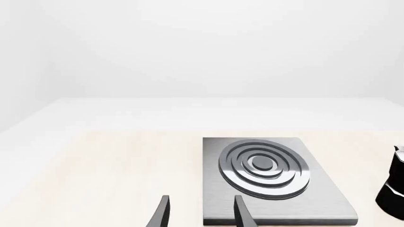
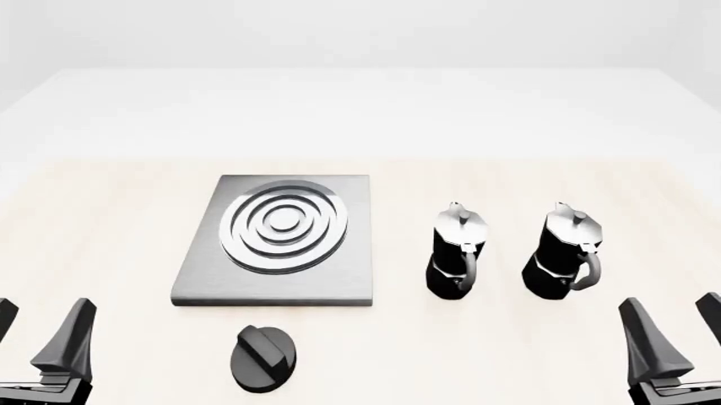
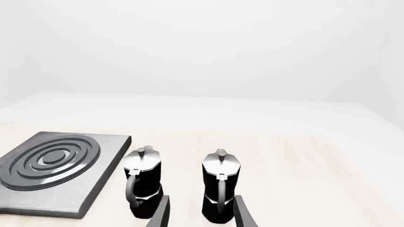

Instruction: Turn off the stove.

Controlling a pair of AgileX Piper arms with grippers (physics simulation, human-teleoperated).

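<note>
Left claw (image 2: 40,337), spread wide and empty near the stove's knob (image 2: 263,359), should straddle its ridge squarely before twisting it off.

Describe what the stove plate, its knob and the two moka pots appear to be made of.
Stove plate: brushed grey metal, by its streaked sheen. Knob: matte black, perhaps plastic. Left moka pot and right moka pot: glossy black bodies, silvery metal-looking tops.

In the front view both hands are cut off by the lower edge: the left hand (image 2: 40,333) and right hand (image 2: 674,329) show only fingers and the top of the gripper body. The left wrist view clips one moka pot (image 1: 394,187) (its far side lost) and never shows the knob (image 2: 263,359).
</note>
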